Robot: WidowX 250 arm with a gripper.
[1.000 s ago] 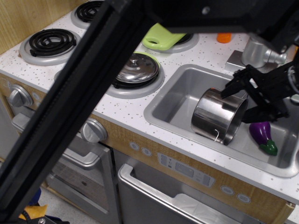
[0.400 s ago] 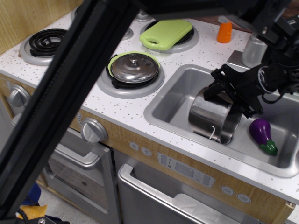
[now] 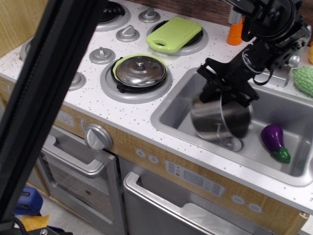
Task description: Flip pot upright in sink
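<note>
The shiny steel pot (image 3: 217, 122) is in the grey sink (image 3: 168, 113), left of its middle, tilted and blurred by motion. Its thin wire handle (image 3: 221, 131) hangs on the near side. My black gripper (image 3: 223, 93) is right above the pot, and its fingers (image 3: 211, 73) clamp the pot's upper far rim, so it is shut on the pot. The pot's lower edge is at or just above the sink floor; I cannot tell which.
A purple toy eggplant (image 3: 275, 142) lies in the sink to the pot's right. A domed steel lid (image 3: 140, 71) sits on the burner to the left. A green cutting board (image 3: 173, 34), an orange item (image 3: 234, 34) and a green vegetable (image 3: 304, 81) are on the counter. A black arm beam (image 3: 44, 98) blocks the left foreground.
The gripper moved left along the pot's rim. The pot went from lying on its side to a lifted, tilted pose and shifted left.
</note>
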